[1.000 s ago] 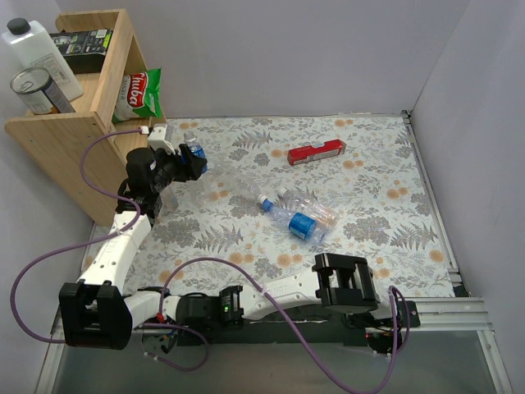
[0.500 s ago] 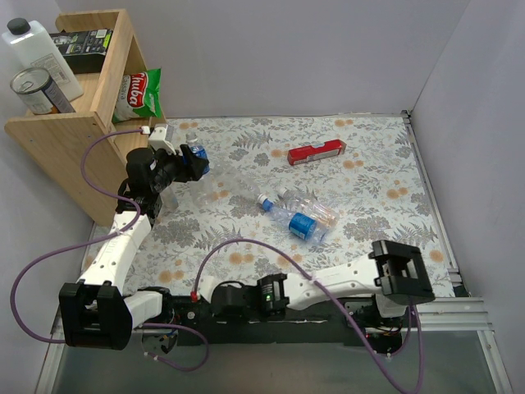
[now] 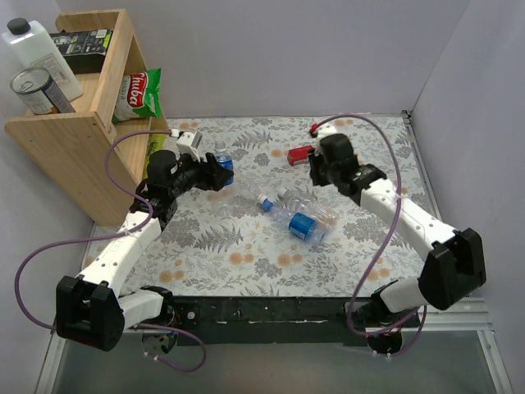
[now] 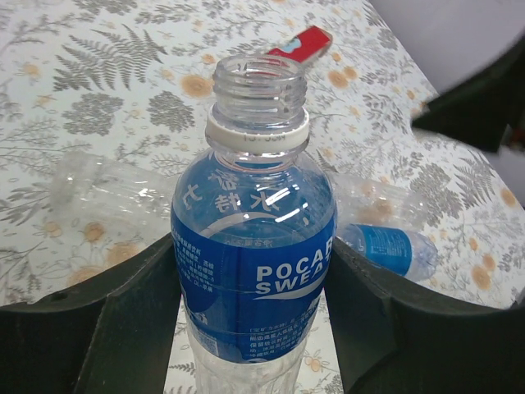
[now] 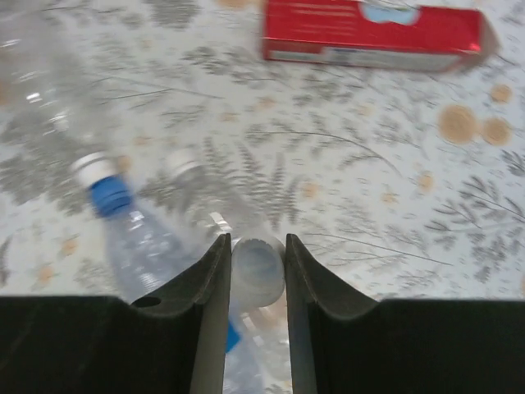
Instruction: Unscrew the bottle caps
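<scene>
The two dark fingers (image 5: 205,328) pinch a whitish cap (image 5: 257,271) between them, above the flowered bench (image 5: 394,205). Beneath them lies a bottle (image 5: 148,238), its neck pointing up-left with a screw cap (image 5: 92,168) and a blue collar. A blurred second bottle (image 5: 205,193) lies just beside it. A red box (image 5: 373,33) lies along the top edge, well apart from them.

White arm links (image 3: 123,244), black joints (image 3: 82,308), purple cables (image 3: 353,116).
</scene>
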Controlling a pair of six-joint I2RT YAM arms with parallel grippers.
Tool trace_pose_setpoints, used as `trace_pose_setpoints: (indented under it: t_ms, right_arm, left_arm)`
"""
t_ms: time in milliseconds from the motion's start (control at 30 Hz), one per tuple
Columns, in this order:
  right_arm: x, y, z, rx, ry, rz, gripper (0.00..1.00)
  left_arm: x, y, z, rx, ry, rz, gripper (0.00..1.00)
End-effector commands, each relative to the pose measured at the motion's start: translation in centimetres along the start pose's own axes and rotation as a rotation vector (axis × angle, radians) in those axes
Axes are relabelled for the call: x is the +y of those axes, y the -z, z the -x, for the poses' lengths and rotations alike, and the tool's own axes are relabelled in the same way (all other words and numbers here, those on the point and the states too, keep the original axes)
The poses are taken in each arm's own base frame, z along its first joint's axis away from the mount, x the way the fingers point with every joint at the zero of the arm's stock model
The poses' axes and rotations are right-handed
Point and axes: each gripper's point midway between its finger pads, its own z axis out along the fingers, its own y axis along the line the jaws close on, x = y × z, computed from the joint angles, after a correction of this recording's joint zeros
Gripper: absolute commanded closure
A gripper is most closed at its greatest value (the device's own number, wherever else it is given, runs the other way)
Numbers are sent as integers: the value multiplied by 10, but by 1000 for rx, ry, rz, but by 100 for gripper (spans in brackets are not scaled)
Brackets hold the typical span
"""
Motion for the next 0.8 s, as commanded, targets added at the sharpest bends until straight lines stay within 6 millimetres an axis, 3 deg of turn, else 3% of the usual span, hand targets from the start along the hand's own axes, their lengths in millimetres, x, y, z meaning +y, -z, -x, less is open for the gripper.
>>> trace_pose_setpoints:
  t_ms: [0,33,100,133,167,200,233,267,333,367,400,533,733,767]
  right_arm:
    - [-74,-24,19,38,-69,-70,79]
    - [-103,-39,18,67,-105,-117,79]
    - [-124,-54,17,96,-140,-128,80]
    - [-145,-69,2,147,-173,-155,80]
    - [-154,-75,14,130,-187,-154,80]
    - [-161,-90,-3,191,-202,-158,80]
    - [-171,-95,-4,199,-211,-172,80]
    - [-177,-101,3,191,-208,-180,80]
    - [-185,-119,-13,248,-214,-195,80]
    - [-190,-124,-6,240,-211,-202,78]
    - [-195,-133,-21,284,-220,-210,78]
    - [-210,-149,-32,318,-245,-235,73]
    - [-219,-159,-50,391,-249,-255,56]
    - [-219,-161,-55,403,-246,-253,49]
  left_arm:
    - [-26,-4,5,6,-28,-83,95]
    - [-29,-6,1,22,-22,-99,95]
    - [-35,-7,-2,30,-24,-115,95]
    - [-36,-8,-2,31,-27,-118,95]
    - [-38,-8,-3,32,-28,-121,95]
    - [-39,-9,-5,38,-34,-125,95]
    - [-40,-9,-6,40,-36,-124,95]
    - [-41,-10,-6,43,-38,-130,94]
    - [-45,-10,-8,48,-44,-144,94]
    - [-49,-10,-9,50,-48,-154,94]
    - [-49,-10,-10,50,-56,-156,94]
    - [-56,-11,-14,59,-66,-172,94]
    - [-63,-12,-18,72,-77,-197,94]
    - [-65,-12,-18,72,-78,-201,94]
